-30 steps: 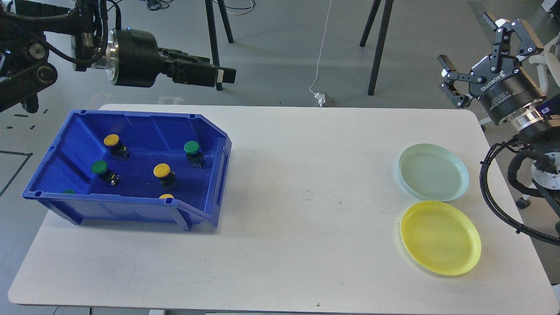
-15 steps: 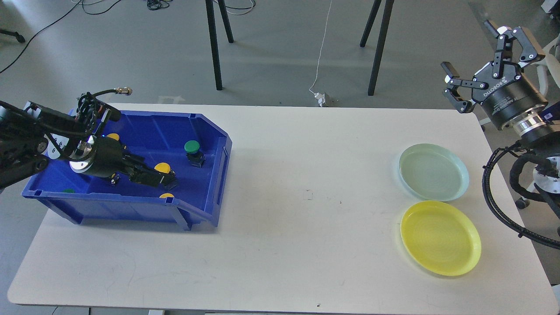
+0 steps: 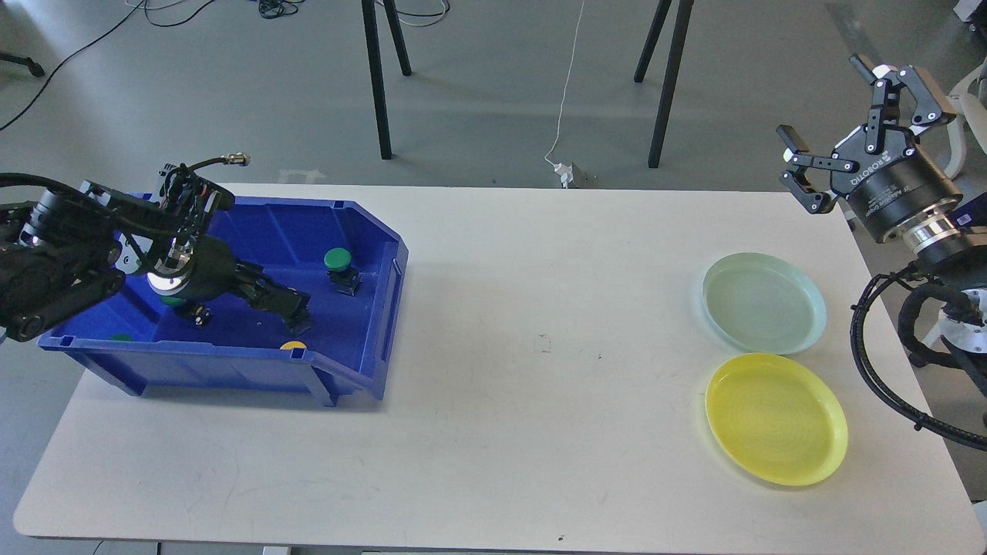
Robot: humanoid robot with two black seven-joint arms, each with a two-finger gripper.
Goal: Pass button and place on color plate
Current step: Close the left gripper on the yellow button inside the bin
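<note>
Buttons sit in the blue bin (image 3: pixel 370 231); green one (image 3: pixel 338 260) near the right wall. My left end effector (image 3: pixel 297 308) is down inside, covering a button; can't tell its finger state. Right end effector (image 3: pixel 840 116) spread, well above the plates (image 3: pixel 810 339). Risk: a blind pinch misses, or knocks a neighbouring button.

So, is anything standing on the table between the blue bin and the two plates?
Nothing visible: the white table is bare between the blue bin and both the pale green plate and yellow plate.
</note>
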